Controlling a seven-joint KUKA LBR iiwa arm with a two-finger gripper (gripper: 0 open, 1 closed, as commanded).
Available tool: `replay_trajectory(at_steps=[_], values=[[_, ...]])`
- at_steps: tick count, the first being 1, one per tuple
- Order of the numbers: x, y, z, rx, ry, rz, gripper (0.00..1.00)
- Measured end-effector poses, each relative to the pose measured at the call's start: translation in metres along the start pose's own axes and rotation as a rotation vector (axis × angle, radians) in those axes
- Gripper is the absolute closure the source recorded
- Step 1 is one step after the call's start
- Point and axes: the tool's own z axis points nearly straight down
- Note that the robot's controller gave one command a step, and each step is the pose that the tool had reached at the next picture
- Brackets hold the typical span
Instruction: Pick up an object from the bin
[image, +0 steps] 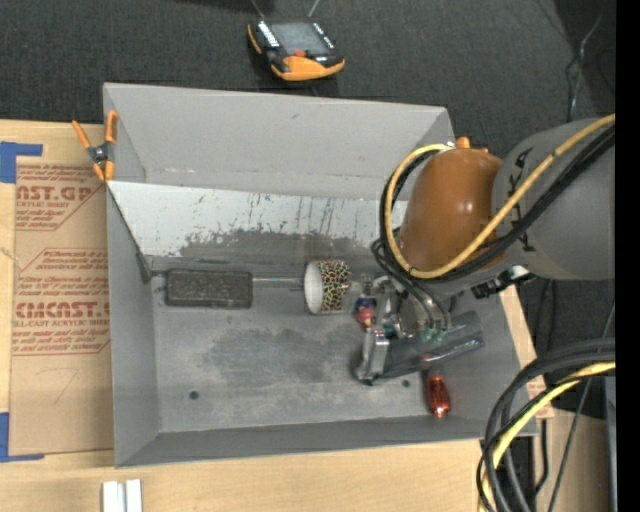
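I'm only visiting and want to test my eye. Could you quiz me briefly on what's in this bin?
1. What colour is the small thing near the lower right corner of the bin?
2. True or false: the leopard-patterned roll lies between the dark grey block and the gripper.
3. Which lies farthest left? A) roll B) block C) small thing
Key: 1 red; 2 true; 3 B.

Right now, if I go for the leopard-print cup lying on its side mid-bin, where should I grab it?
Probably the patterned middle of the leopard-print cup, from straight above, closing across its round body. It lies on its side, white open end facing view-left, and both long flanks look clear.
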Motion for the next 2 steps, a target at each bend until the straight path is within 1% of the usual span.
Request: replay_trajectory(at_steps=[1,2], values=[[-0.002,0.0,-0.004,0.0,-0.009,0.0,0.0],[0.032,-0.067,0.072,-0.002,-0.007,-0.011,0.0]])
